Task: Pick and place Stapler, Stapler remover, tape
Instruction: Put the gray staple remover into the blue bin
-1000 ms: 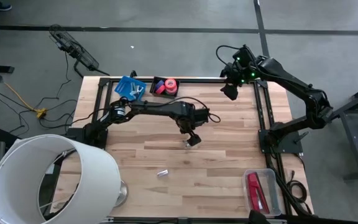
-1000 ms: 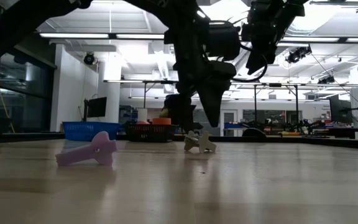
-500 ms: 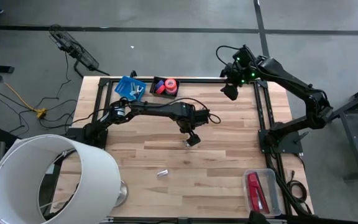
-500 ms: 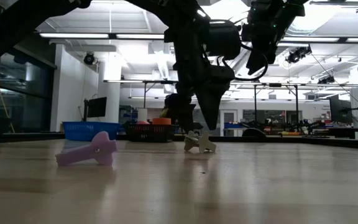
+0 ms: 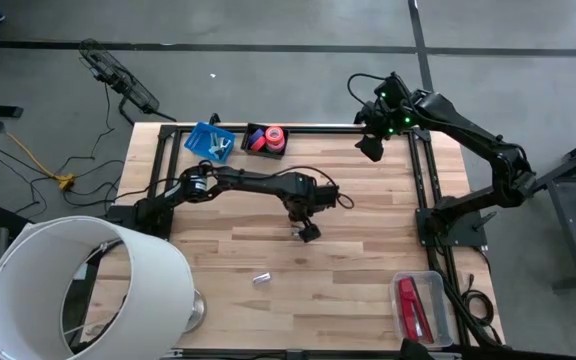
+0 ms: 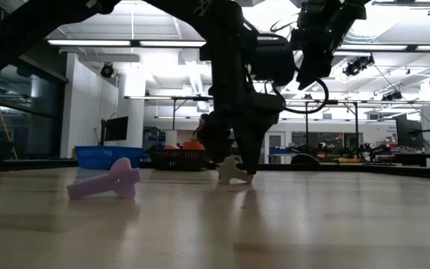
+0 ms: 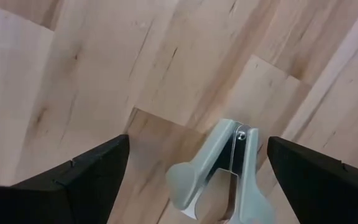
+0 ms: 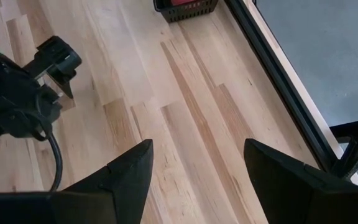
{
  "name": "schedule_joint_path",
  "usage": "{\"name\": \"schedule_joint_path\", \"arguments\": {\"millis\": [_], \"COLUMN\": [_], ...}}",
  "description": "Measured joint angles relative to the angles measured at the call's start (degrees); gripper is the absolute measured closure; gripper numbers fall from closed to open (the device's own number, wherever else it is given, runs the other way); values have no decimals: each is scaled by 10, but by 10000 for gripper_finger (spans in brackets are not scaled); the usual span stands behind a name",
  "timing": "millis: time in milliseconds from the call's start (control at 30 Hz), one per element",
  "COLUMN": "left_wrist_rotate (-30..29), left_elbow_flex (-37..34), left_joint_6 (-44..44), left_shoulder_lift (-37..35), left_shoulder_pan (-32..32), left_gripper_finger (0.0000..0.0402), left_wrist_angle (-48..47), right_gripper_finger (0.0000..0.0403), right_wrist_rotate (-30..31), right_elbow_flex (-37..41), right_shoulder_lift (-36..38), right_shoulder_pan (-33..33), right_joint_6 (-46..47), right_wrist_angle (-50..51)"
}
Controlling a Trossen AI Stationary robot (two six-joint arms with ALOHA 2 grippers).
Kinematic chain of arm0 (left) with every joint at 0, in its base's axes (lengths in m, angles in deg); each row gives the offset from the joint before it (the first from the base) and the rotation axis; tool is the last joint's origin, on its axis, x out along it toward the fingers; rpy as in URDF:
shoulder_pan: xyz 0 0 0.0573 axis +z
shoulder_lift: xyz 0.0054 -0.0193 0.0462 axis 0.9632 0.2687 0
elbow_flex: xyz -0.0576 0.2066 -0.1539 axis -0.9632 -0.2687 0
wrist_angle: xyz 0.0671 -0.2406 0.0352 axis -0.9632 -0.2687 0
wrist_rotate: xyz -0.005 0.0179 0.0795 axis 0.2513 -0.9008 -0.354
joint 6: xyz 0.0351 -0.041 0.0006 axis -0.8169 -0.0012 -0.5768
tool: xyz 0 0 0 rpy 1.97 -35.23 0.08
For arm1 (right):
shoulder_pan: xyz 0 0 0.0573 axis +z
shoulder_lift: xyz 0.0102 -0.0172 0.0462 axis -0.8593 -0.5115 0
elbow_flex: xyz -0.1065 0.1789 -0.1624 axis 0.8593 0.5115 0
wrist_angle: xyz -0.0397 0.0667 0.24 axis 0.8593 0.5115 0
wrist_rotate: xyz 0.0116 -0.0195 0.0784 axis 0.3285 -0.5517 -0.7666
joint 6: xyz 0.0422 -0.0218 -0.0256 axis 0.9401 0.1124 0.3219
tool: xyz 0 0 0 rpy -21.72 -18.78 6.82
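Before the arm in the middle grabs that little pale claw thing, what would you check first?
1. Left gripper open: ok, its fingers stand wide apart.
2. Pale green staple remover lies between the fingers: ok in the left wrist view.
3. Fingers low enough to close on it: cannot tell; the low view shows them near the tabletop.
4. Remover lying free on the wooden table: ok, nothing touches it.
5. Right gripper out of the way: ok, it hangs at the far table edge.

bright even overhead light, glaring ceiling lamps backlight the low view, arms silhouetted, soft shadows
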Motion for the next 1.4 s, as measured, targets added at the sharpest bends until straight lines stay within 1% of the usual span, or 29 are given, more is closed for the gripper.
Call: {"name": "schedule_joint_path", "arguments": {"millis": [67,500,667,767,1033,1167,1300,1400], "left_wrist_rotate": [4,-15,-27,-33,-46,-58,-62,-61], "left_elbow_flex": [0,0,-1,-1,-2,-2,-2,-2], "left_joint_6": [-3,-120,-134,-133,-133,-139,-158,-164], "left_shoulder_lift": [0,2,2,2,3,3,3,3], "left_shoulder_pan": [-2,-16,-22,-25,-26,-26,-26,-26], "left_gripper_finger": [24,24,28,48,134,170,193,200], "left_wrist_angle": [-1,-46,-52,-52,-51,-51,-52,-55], "right_gripper_finger": [160,160,160,160,160,160,160,160], "right_wrist_rotate": [0,0,0,0,0,0,0,0], "right_elbow_flex": [0,0,0,0,0,0,0,0], "right_shoulder_lift": [0,0,0,0,0,0,0,0], "right_shoulder_pan": [0,0,0,0,0,0,0,0], "right_joint_6": [0,-1,-1,-1,-1,-1,-2,-2], "right_wrist_angle": [0,-2,-1,-1,-3,-3,-3,-3]}}
